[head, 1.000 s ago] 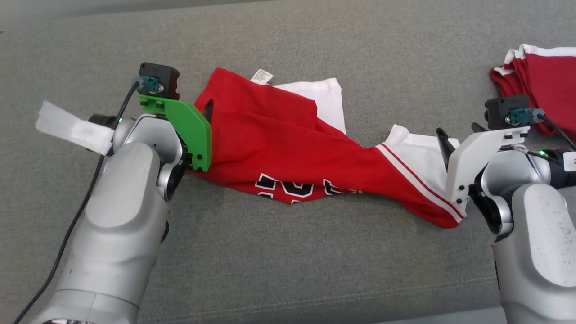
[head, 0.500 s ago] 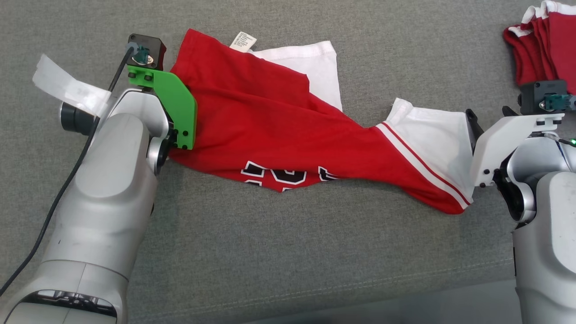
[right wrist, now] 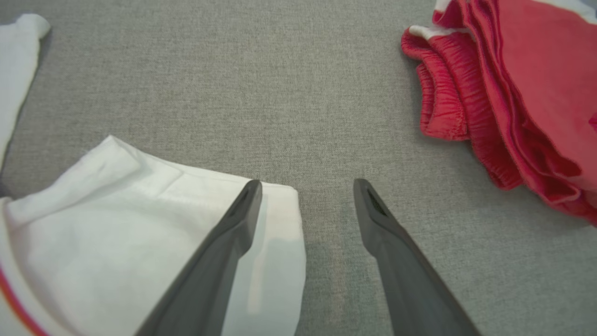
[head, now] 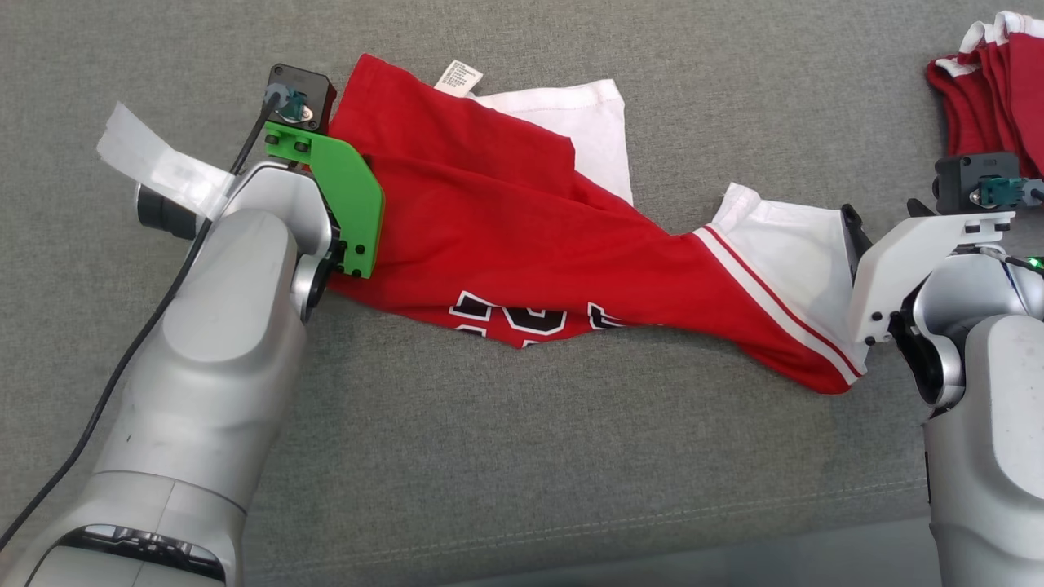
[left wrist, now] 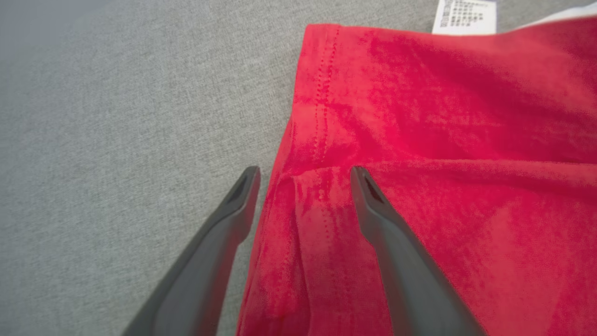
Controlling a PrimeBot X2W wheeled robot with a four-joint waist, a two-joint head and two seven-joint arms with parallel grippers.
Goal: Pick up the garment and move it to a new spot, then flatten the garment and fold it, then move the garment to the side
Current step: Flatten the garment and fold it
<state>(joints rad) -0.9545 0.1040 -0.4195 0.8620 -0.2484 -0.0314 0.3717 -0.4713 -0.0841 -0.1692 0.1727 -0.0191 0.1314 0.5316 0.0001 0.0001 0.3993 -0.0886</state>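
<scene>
Across the frame's middle, the crumpled red-and-white jersey garment (head: 506, 236) stretches left to right; the left gripper (left wrist: 303, 175) straddles its red hem, the right gripper (right wrist: 305, 186) its white corner, both wide open and empty.

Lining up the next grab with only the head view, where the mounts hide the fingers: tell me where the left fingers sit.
Observer: The left gripper is open, straddling the garment at its hemmed edge: one finger over red cloth, one over the grey surface.
Operator: Now the right one.
Observer: The right gripper is open; one finger crosses the white corner, the other is over bare grey.
Operator: Describe the pile beside it.
Observer: The red pile shows gathered elastic edges.
</scene>
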